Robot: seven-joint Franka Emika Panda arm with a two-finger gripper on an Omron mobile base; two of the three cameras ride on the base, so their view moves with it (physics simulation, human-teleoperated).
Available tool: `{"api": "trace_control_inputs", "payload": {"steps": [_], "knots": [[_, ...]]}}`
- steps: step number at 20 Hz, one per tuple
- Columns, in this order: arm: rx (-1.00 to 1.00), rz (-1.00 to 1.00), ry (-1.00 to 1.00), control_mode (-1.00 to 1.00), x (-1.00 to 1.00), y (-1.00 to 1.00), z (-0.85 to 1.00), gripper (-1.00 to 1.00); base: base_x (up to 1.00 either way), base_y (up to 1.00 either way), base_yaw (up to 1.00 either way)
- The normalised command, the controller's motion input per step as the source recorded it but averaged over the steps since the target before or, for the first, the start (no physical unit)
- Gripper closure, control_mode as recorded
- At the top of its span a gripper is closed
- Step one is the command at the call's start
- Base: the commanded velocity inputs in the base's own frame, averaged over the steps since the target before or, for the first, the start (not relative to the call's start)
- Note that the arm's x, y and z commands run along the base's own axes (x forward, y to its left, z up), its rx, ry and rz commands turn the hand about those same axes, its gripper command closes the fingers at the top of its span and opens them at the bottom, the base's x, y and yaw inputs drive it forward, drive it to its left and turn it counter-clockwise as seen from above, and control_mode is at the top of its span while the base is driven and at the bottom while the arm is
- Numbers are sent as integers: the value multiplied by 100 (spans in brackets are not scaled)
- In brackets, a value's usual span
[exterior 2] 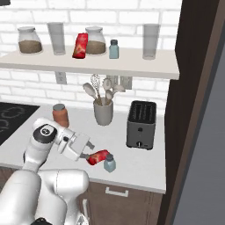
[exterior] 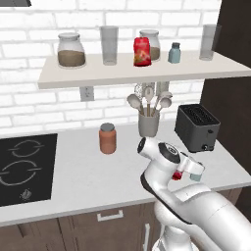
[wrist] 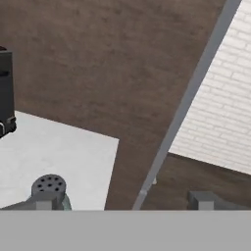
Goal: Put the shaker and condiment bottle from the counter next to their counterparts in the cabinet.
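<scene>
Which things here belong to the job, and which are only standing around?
For the job: the red bottle and the shaker on the counter by the gripper; their twins, the red bottle and shaker on the shelf.

Standing around: toaster, utensil pot, orange-brown jar, glass jars, glasses, stove.

Counter front right — shaker upright, red condiment bottle lying just beside it, gripper close by. Toaster behind; open counter between. Utensil crock and orange-brown jar further left. Shelf — free gap between shelf shaker and right glass; dark tall panel closes right side.
</scene>
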Motion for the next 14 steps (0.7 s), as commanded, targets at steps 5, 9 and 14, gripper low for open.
{"api": "trace_control_inputs", "payload": {"steps": [5, 9, 14], "knots": [[-1, 2, 1, -100, 9, -14, -65, -100, 0, 0, 0], [-21, 2, -11, -100, 0, -23, -73, -100, 0, 0, 0], [-33, 0, -24, -100, 0, -20, -91, -100, 0, 0, 0]]}}
